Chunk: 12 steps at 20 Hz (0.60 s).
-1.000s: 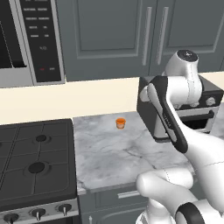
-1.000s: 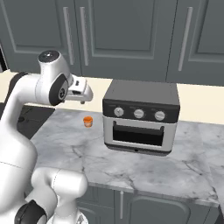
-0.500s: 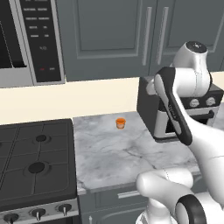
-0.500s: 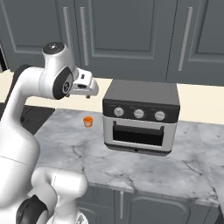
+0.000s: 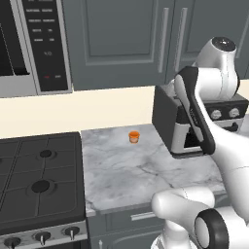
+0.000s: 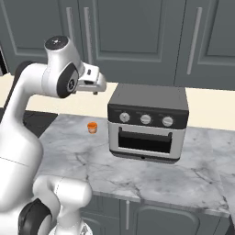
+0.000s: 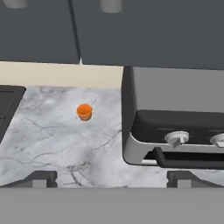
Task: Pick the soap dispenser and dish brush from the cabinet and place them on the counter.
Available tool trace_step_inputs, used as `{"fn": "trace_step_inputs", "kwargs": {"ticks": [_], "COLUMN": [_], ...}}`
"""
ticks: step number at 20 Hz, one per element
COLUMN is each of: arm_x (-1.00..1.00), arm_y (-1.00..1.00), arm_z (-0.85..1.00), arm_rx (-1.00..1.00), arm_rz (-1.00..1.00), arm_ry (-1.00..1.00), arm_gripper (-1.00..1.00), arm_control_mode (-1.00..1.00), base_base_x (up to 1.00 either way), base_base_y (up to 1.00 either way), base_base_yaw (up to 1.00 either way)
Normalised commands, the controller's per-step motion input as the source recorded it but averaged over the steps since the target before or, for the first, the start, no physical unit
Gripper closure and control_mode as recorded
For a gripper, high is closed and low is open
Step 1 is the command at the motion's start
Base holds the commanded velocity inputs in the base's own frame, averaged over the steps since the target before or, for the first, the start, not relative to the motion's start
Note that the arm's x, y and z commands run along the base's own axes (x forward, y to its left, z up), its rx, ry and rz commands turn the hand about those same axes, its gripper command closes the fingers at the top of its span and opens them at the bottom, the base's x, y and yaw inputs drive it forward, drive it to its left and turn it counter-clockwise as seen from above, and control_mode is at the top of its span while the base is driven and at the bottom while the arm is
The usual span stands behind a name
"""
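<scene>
The grey-blue cabinet [image 5: 121,44] [image 6: 137,36] hangs above the counter with its doors closed, so the soap dispenser and the dish brush are hidden. My gripper [image 6: 96,86] hovers in the air above the marble counter [image 6: 78,151], left of the toaster oven and below the cabinet doors [image 7: 153,30]. In the hand view its fingertips [image 7: 40,178] stand far apart, so the gripper [image 7: 112,179] is open and holds nothing. The counter [image 5: 141,170] [image 7: 52,140] lies well below it.
A black and silver toaster oven [image 6: 148,124] [image 7: 175,127] stands on the counter at the right. A tiny orange cup [image 5: 133,136] [image 6: 92,127] [image 7: 84,111] sits near the wall. The black gas stove [image 5: 39,180] and the microwave [image 5: 34,44] are on the left.
The arm has risen, and the hand has moved up and a little toward the toaster oven side. The cup and the oven have not moved.
</scene>
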Motion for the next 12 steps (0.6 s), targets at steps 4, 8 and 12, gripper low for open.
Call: {"fn": "trace_step_inputs", "kwargs": {"ticks": [4, 8, 12], "arm_x": [0.23, 0.26, 0.36], "arm_y": [-0.04, 0.00, 0.00], "arm_z": [0.29, 0.30, 0.23], "arm_rx": [-0.01, -0.01, 0.00], "arm_rz": [-0.01, 0.00, 0.00], "arm_ry": [0.00, 0.00, 0.00], "arm_gripper": [-1.00, -1.00, -1.00], "arm_control_mode": [-1.00, -1.00, -1.00], "base_base_x": [0.00, 0.00, 0.00], "base_base_y": [0.00, 0.00, 0.00], "base_base_yaw": [0.00, 0.00, 0.00]}}
